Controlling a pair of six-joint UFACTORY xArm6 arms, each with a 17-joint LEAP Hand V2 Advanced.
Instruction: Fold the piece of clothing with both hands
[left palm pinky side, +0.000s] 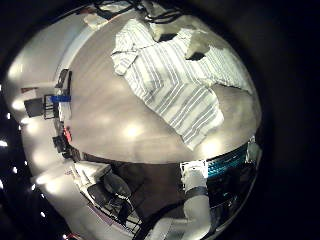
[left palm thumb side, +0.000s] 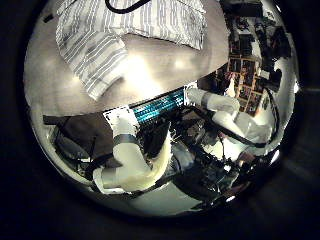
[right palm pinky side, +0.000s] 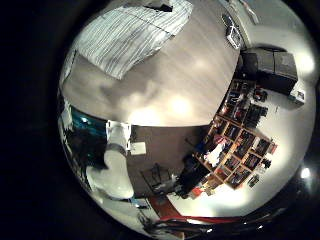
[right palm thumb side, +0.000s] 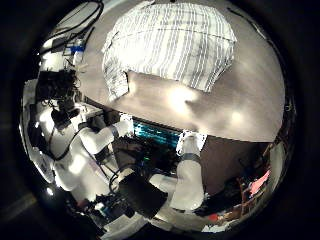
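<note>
The striped shirt (right palm thumb side: 170, 45) lay spread on the table (right palm thumb side: 205, 105), and both palms were well above it, so much of the garment fitted into each view with bare tabletop beside it. Seen from the thumb side of the right hand, it made a broad, roughly squared shape with its stripes running across the body. One sleeve (right palm thumb side: 113, 78) was turned down along its side and ended toward the table edge where the arms stood. The cloth looked mostly flat, with some soft creases near its middle.

From the little finger side of the left hand, the shirt (left palm pinky side: 175, 75) lay more at a slant on the table (left palm pinky side: 100, 115), with one end tapering to a corner near the table's edge. The dark tips of two of the left hand's fingers showed in front of the cloth at its far end. The left thumb side showed the shirt (left palm thumb side: 120, 30) at the far part of the table (left palm thumb side: 175, 70), and beyond the near edge the two white arms (left palm thumb side: 125, 150) rose from below. From the right little finger side, the shirt (right palm pinky side: 125, 38) lay off to one side of the table (right palm pinky side: 175, 85), and shelving (right palm pinky side: 238, 140) stood across the room.

Only the tips of two left fingers showed clearly, so I could not tell whether the left hand or the right hand was spread or curled. Neither could be seen touching the shirt.
</note>
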